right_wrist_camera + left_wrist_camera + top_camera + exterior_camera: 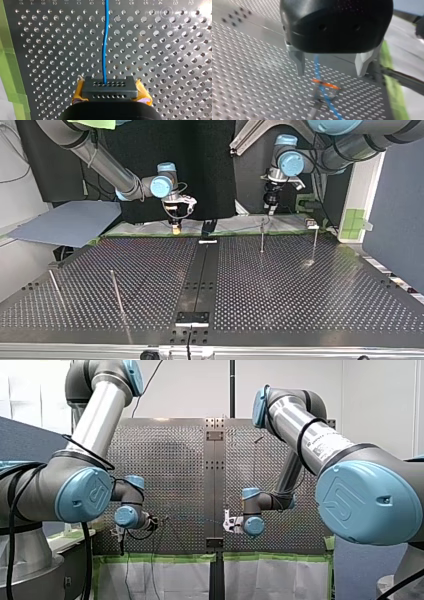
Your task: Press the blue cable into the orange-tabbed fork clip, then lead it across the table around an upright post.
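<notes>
My left gripper [329, 66] hangs open right above the orange-tabbed fork clip [325, 84], blue cable [316, 63] running between its 2 fingers across the clip; my right gripper [110, 87] clamps the cable.

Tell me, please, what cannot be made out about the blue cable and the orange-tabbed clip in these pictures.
Left wrist view: the orange-tabbed fork clip is blurred, so whether the blue cable sits in it is unclear.
Right wrist view: my right gripper hides the cable's end.
Top view: the clip is too small to pick out.
</notes>
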Controlling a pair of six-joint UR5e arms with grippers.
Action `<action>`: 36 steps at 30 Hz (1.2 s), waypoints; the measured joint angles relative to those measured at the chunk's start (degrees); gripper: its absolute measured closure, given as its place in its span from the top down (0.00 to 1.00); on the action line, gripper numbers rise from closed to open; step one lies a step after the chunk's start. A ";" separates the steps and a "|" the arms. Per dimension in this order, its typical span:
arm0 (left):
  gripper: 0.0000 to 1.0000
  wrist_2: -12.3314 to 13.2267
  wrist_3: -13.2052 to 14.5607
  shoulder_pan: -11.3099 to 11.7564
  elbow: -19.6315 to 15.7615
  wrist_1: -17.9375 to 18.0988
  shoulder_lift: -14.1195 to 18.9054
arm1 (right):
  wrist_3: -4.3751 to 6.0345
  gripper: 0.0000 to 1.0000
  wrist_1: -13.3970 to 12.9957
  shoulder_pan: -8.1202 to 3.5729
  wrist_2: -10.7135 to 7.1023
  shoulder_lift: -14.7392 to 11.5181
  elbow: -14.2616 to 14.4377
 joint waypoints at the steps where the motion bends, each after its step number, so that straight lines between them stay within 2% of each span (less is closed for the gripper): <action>1: 1.00 0.04 -0.02 -0.07 0.00 0.18 0.49 | 0.00 0.00 0.00 0.00 -0.01 0.00 0.00; 7: 1.00 0.11 -0.12 -0.44 -0.04 0.53 3.63 | 0.05 0.00 0.00 0.00 -0.10 0.00 0.00; 14: 1.00 -0.21 -0.49 -0.68 -0.24 0.46 4.19 | 0.08 0.00 0.04 0.00 -0.17 0.03 0.00; 19: 1.00 -1.18 -0.05 -0.84 0.53 0.67 2.34 | 0.08 0.00 0.01 0.00 -0.20 0.07 0.00; 25: 1.00 -3.59 2.71 -1.02 2.03 1.23 -0.92 | 0.08 0.00 0.04 0.00 -0.25 0.08 0.00; 31: 1.00 -4.13 3.72 -1.12 2.36 1.65 -4.38 | 0.08 0.00 -0.01 0.00 -0.28 0.16 0.00; 36: 1.00 -4.13 4.03 -1.24 2.39 2.03 -5.64 | 0.08 0.00 0.00 0.00 -0.35 0.17 0.00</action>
